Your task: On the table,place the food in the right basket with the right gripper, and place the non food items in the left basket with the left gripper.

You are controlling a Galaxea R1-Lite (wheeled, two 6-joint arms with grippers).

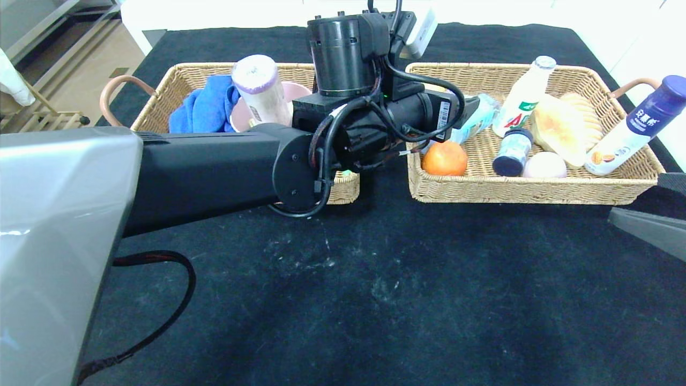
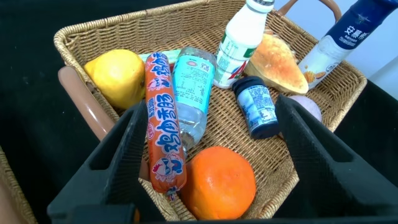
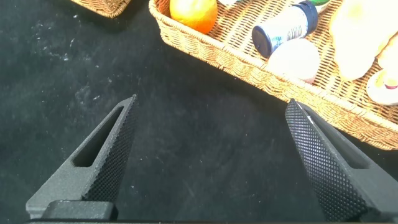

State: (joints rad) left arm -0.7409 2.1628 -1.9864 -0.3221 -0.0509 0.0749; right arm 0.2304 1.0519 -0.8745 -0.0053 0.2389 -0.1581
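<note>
My left gripper [image 2: 211,118] is open and empty, hovering over the left end of the right basket [image 1: 536,188]. Under it lie an orange sausage [image 2: 163,118], an orange [image 2: 217,183] and a water bottle [image 2: 189,87]. In the head view its wrist [image 1: 455,115] hides the fingers. The right basket also holds a yellow fruit [image 2: 118,78], a small blue bottle [image 1: 513,151], bread [image 1: 557,131] and a white milk bottle [image 1: 525,96]. My right gripper [image 3: 211,102] is open and empty over the black table, in front of that basket.
The left basket [image 1: 182,72] holds a blue cloth [image 1: 203,110], a pink bowl [image 1: 295,90] and a purple-lidded canister [image 1: 262,91]. A blue-capped white bottle [image 1: 638,126] leans on the right basket's right wall. The black table [image 1: 375,279] stretches in front of both baskets.
</note>
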